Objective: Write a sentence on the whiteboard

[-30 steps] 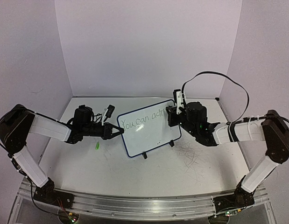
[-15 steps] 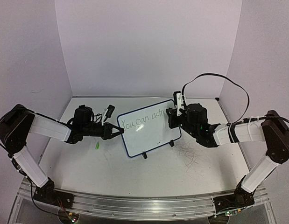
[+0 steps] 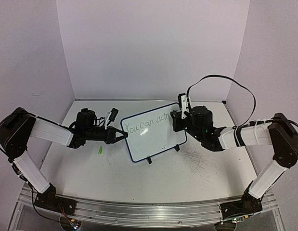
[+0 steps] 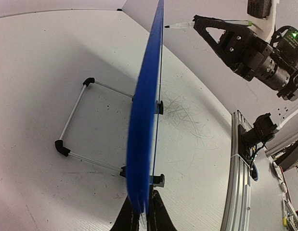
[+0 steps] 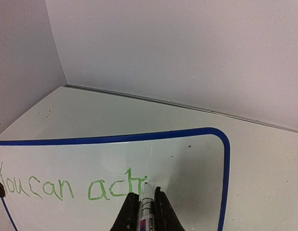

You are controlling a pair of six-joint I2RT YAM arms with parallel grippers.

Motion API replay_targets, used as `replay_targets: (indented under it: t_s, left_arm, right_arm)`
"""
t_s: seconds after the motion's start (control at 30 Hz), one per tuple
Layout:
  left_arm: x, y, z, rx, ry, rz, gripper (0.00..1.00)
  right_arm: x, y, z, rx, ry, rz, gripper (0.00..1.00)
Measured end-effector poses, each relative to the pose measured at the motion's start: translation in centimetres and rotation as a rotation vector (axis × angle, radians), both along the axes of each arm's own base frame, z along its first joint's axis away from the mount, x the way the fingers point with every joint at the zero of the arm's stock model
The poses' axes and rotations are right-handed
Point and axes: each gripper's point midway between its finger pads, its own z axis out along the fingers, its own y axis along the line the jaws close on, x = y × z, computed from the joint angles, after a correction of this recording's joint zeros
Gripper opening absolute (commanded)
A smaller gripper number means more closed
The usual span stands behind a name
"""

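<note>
The whiteboard (image 3: 156,137) stands tilted on its feet mid-table, blue-rimmed. My left gripper (image 3: 123,136) is shut on its left edge; the left wrist view shows the board edge-on (image 4: 146,110) between my closed jaws (image 4: 142,208). My right gripper (image 3: 177,120) is shut on a white marker (image 5: 147,209), whose tip touches the board (image 5: 197,159) at the end of the green sentence (image 5: 67,186), which reads "You can act" and the start of another letter. The sentence (image 3: 148,123) runs along the board's top. The marker (image 4: 182,24) also shows in the left wrist view.
A small green marker cap (image 3: 99,150) lies on the table left of the board. Grey scribble scratches (image 3: 194,159) mark the tabletop at the right. The board's wire stand (image 4: 74,125) reaches behind it. Walls close in on three sides.
The right gripper has shifted slightly with the marker, adding to the last green letter. The left gripper and the board have stayed still.
</note>
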Motion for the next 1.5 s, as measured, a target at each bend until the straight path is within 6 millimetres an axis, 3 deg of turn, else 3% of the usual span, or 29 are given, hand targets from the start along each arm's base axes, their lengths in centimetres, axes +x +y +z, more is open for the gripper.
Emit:
replay_targets:
  t_s: [0.97, 1.5]
  left_arm:
    - [0.0, 0.0, 0.0, 0.000, 0.000, 0.001, 0.00]
    - [0.0, 0.0, 0.0, 0.000, 0.001, 0.002, 0.00]
  right_arm:
    - [0.4, -0.1, -0.5, -0.007, 0.004, -0.021, 0.00]
    - [0.0, -0.5, -1.8, -0.007, 0.028, -0.024, 0.00]
